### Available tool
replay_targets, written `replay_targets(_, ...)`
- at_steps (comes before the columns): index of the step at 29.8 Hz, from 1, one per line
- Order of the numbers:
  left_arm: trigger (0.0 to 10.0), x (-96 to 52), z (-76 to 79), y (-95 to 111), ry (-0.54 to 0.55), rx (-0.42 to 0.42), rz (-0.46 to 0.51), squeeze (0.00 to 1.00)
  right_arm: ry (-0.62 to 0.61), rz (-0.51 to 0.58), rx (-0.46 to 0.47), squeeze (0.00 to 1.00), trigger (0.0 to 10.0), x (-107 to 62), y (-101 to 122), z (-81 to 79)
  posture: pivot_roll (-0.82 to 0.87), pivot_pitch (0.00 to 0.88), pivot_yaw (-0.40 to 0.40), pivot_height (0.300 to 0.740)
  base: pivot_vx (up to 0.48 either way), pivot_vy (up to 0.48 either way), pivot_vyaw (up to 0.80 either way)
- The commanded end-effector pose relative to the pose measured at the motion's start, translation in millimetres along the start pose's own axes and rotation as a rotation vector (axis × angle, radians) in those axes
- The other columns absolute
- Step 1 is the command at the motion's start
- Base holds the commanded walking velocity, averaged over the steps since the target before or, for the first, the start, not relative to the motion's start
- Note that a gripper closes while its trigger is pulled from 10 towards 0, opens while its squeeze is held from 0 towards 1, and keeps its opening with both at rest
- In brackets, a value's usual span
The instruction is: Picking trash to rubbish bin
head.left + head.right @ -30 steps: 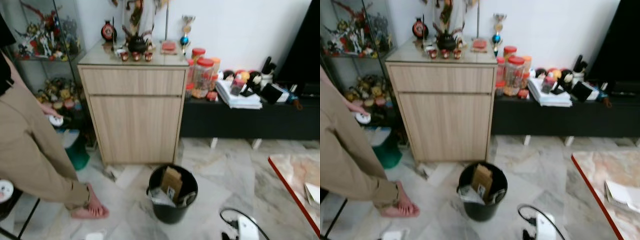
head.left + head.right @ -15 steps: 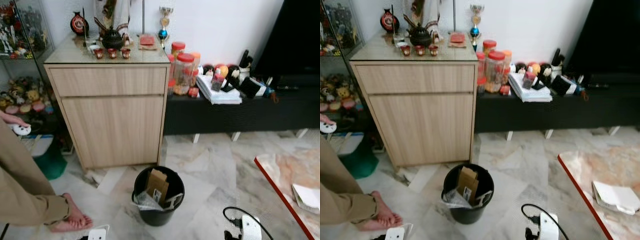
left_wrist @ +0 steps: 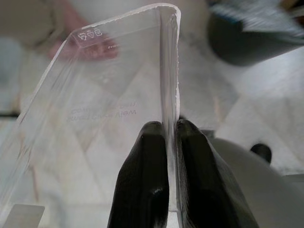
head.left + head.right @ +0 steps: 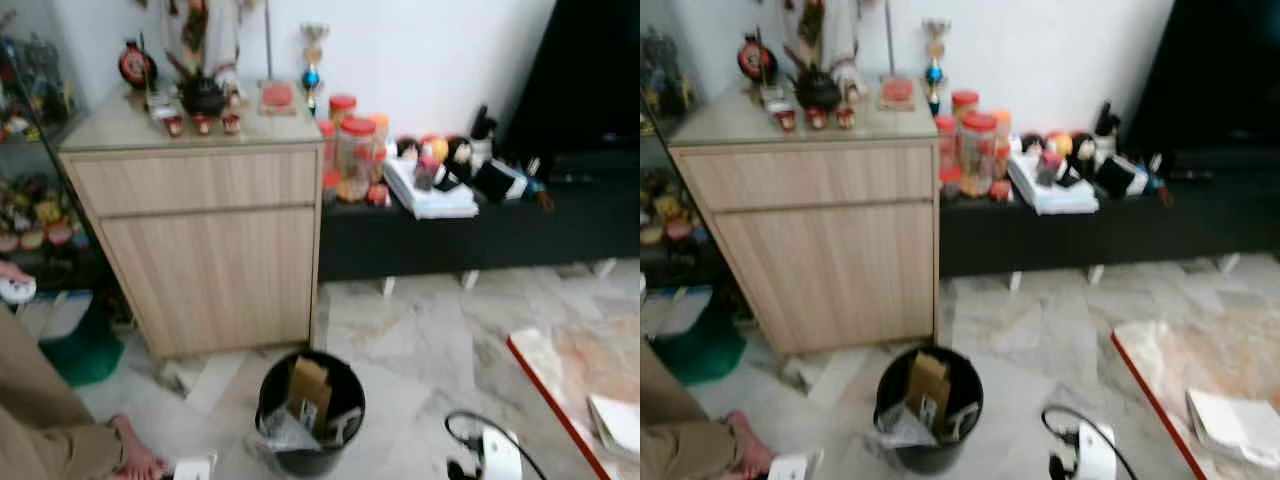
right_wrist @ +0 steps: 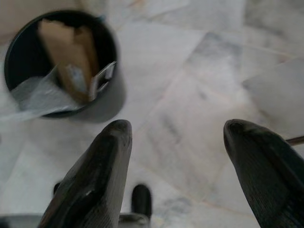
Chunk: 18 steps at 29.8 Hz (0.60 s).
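On the blurred marble floor (image 4: 420, 340), your black bin (image 4: 310, 412) is cut off; left gripper (image 3: 167, 142) pinches clear plastic packaging (image 3: 95, 104), right gripper (image 5: 178, 142) spread apart.

A wooden cabinet (image 4: 205, 240) is standing against the wall, jars (image 4: 352, 150) beside it, a person's foot (image 4: 135, 457) showing nearby.

- One black bin (image 4: 310, 412), with one brown carton (image 4: 307, 392) in it.
- One wooden cabinet (image 4: 205, 240).
- One dark teapot (image 4: 202, 97) and three small red cups (image 4: 201, 124) on it.
- One trophy (image 4: 313, 58).
- Several red-lidded jars (image 4: 355, 150).
- One clear plastic container (image 3: 95, 114).
- Two tools: left tool (image 3: 166, 142), right tool (image 5: 190, 147).
- One bare foot (image 4: 135, 458).
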<state>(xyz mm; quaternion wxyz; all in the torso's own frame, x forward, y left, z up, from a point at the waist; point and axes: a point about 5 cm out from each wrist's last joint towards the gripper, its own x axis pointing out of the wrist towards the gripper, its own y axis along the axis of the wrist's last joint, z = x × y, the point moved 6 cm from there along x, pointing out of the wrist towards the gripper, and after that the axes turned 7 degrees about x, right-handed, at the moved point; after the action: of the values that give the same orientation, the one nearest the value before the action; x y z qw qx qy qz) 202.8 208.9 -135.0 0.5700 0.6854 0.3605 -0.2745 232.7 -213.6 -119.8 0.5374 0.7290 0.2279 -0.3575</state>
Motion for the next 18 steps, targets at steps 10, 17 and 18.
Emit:
replay_targets(10,10.0,-0.2,4.5,-0.4,-0.01,0.005,-0.003,0.0,-0.001,0.006,-0.006,0.0,10.0,0.1,4.1,2.8,0.0,0.044,-0.082,0.74,0.284,0.0,0.0)
replay_targets(17,10.0,0.0,4.6,0.7,-0.013,0.007,0.001,0.0,0.003,0.003,-0.009,0.0,10.0,0.1,3.5,2.0,0.0,0.038,-0.081,0.74,0.282,0.0,0.0)
replay_targets(18,10.0,0.0,4.6,0.8,-0.013,0.008,0.001,0.0,0.003,0.003,-0.009,0.0,10.0,0.1,3.6,2.1,0.0,0.038,-0.081,0.74,0.281,0.0,0.0)
